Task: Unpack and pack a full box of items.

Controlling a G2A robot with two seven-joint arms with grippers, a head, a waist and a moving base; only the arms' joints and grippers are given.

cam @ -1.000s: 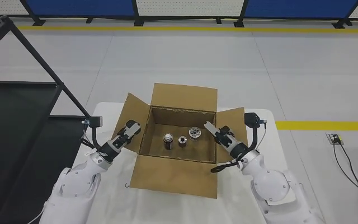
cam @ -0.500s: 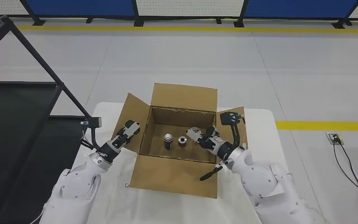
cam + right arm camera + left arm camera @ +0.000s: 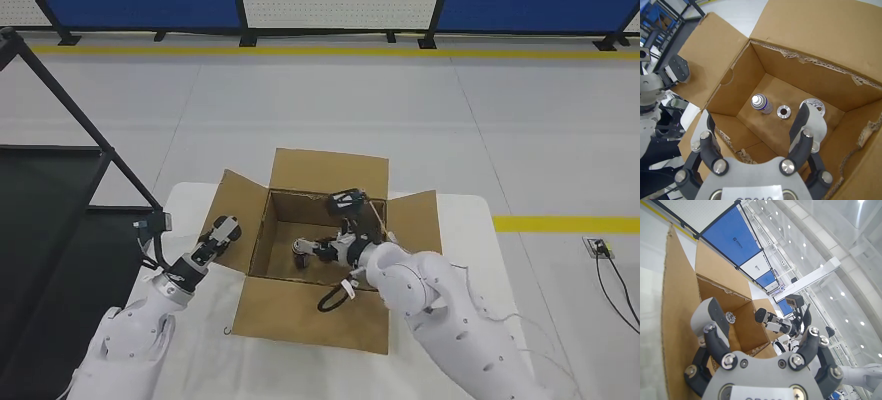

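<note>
An open cardboard box stands on the white-covered table, all flaps folded out. On its floor stand a spray can, a small metal ring and a flat metal flange disc, the disc partly hidden behind one finger. My right gripper hangs open above the box interior, over the can and ring, holding nothing; from above the right gripper sits inside the box opening beside the can. My left gripper is open and empty at the left flap, outside the box.
White cloth covers the table around the box. A black metal frame rises at the left, next to the left arm. The right flap and the front flap lie spread outward.
My right arm has swung from beside the right flap leftward into the box opening. The left gripper has drawn back slightly to the left.
</note>
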